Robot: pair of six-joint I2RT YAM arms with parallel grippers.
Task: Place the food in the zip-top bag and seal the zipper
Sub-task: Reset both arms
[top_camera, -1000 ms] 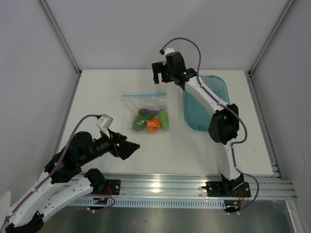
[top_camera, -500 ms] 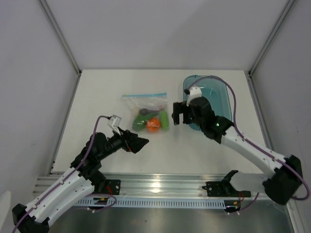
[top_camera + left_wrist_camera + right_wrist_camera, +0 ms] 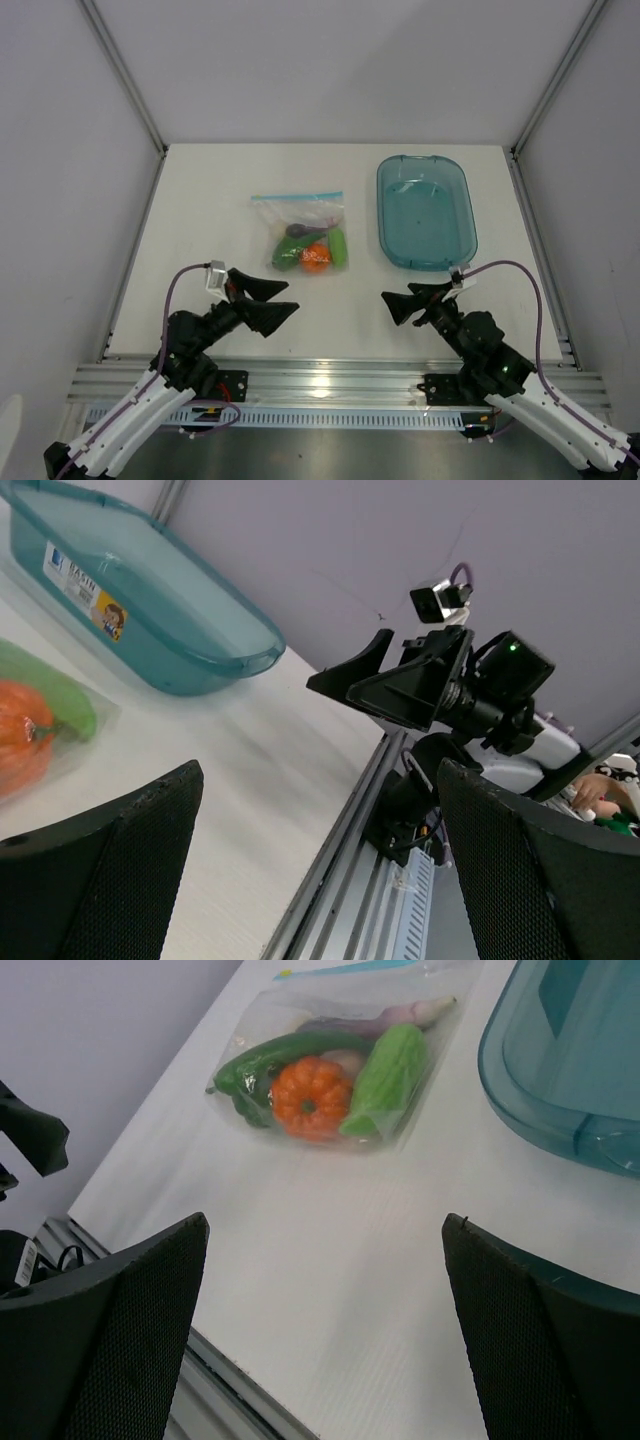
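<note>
While hanging low over the table (image 3: 200,200), on the near side of the bag (image 3: 300,232) and well apart from it, holding nothing and touching nothing: left gripper (image 3: 292,297), fingers (image 3: 110,870) spread wide, tabletop, metal rail and the right gripper between them in the wrist view. Same for the right gripper (image 3: 396,303), also on the near side of the bag but further to the right: fingers (image 3: 110,1330) far apart, nothing clamped, nothing in contact. Both aimed roughly toward the bag and toward each other.

Bag flat on the table, clear and crinkly. Along its far edge, the zipper (image 3: 297,197), a thin light blue strip; whether pressed closed, not possible to tell. Inside the bag, all the food (image 3: 312,248), gathered in one cluster at the near end: dark purple eggplant (image 3: 297,230) on the far side of the cluster, orange piece (image 3: 308,1100) in the middle, dark green piece (image 3: 260,1060) to the left of it, lighter green piece (image 3: 385,1080) to the right of it, white-pink round one (image 3: 347,1060) partly hidden behind the orange piece.

To the right of the bag, near but not touching: blue tray (image 3: 379,205), translucent, oval, with a small label on one side wall in the left wrist view.
</note>
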